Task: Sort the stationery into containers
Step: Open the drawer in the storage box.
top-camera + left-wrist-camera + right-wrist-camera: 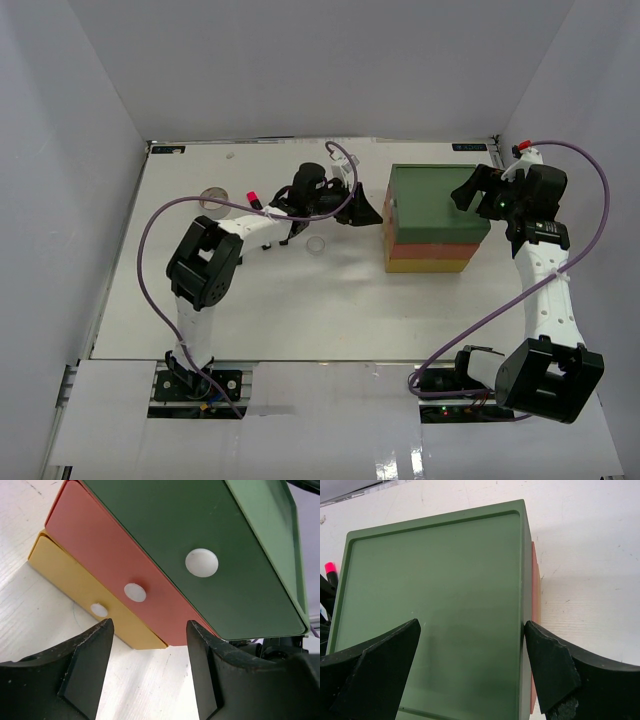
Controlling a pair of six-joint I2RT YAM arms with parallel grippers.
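Left hand [150, 628], spread, faces drawer stack [200, 540]; tape roll [316, 244] nearby.

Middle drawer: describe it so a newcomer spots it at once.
Right of table centre stands a stack of three drawers. Its fronts face the left pincer. The middle drawer is orange-red, between the dark green top drawer and yellow bottom drawer.
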